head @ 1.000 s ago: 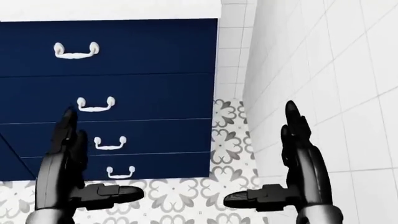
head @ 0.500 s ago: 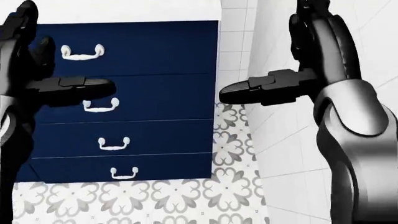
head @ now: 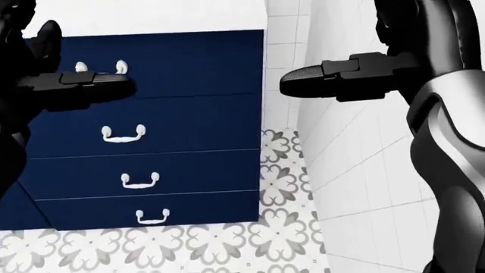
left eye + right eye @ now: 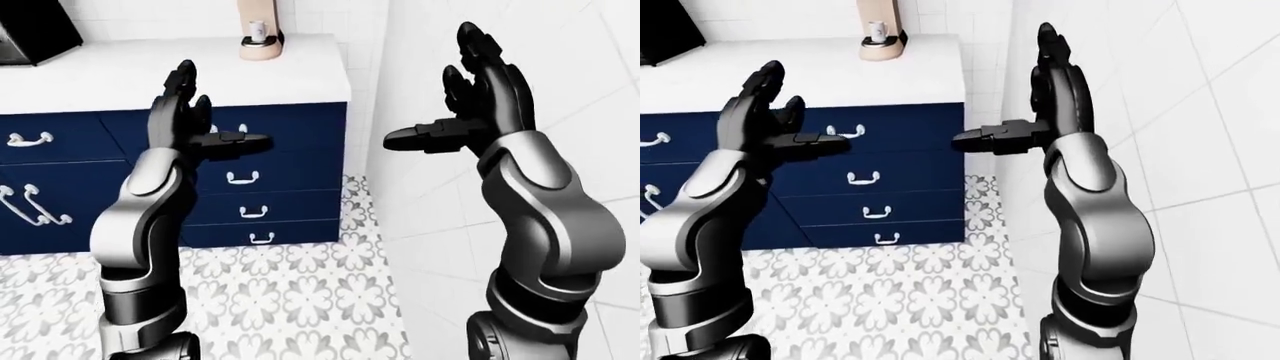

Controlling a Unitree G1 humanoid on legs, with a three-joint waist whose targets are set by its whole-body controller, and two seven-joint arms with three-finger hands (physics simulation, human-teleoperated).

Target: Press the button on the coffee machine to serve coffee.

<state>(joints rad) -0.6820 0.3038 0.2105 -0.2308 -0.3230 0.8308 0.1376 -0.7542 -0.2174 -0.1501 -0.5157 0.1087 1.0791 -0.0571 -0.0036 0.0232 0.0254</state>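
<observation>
Left-eye view, coffee machine: you have it as the beige shape with a cup on its base, cut by the top edge, near the counter's right end; no button is visible.
Counter: white top (image 4: 150, 75) over navy drawers (image 4: 270, 172) with white handles; the beige coffee machine with a cup on it sits near its right end, close to the tiled wall (image 4: 420, 187).
Left hand: your left hand (image 4: 185, 120) is raised over the drawer fronts, fingers upright and spread, thumb pointing sideways toward the right; it holds nothing.
Right hand: your right hand (image 4: 1045, 97) stands higher beside the wall, fingers straight up and apart, thumb pointing left; empty too.
Change: a second ago both hands hung low near the bottom edge of the head view; half a second ago they were lifting; now they reach its top edge, and only thumbs and forearms show there.
Camera: the drawers have shifted only slightly in the head view, so you have raised your arms rather than walked.
Meaning for task: judged from this, you are readied but not placed; the machine lies ahead, between your two hands, so move forward to it before any press.
Floor: patterned tile (image 4: 300, 292) lies below.
</observation>
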